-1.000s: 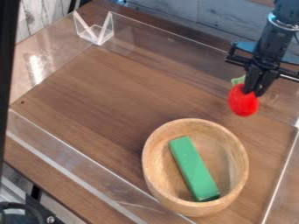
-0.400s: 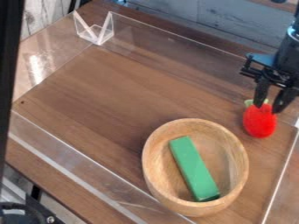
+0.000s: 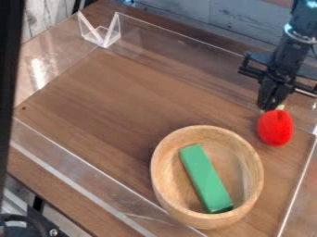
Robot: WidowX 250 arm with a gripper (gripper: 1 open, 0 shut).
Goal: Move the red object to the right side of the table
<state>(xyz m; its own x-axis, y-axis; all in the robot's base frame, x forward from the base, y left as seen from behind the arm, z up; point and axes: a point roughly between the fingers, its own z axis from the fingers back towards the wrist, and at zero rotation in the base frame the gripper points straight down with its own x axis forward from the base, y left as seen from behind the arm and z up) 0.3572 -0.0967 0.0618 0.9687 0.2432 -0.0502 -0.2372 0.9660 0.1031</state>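
The red object [image 3: 276,128], a small strawberry-like toy with a green top, sits on the dark wood table [image 3: 136,93] near its right edge. My gripper [image 3: 272,104] hangs just above it and slightly to its left, pointing straight down. The dark fingers are clear of the toy and hold nothing. The jaws stand only a little apart, and the gap between them is hard to make out.
A round light wooden bowl [image 3: 162,159] with a green rectangular block [image 3: 206,178] lying inside stands at the front, left of the toy. Low clear acrylic walls [image 3: 74,176] border the table. A small clear folded stand [image 3: 99,30] sits at the back left.
The toy went from held off the table to resting near the right edge. The gripper let go of it, then rose and shifted slightly left.
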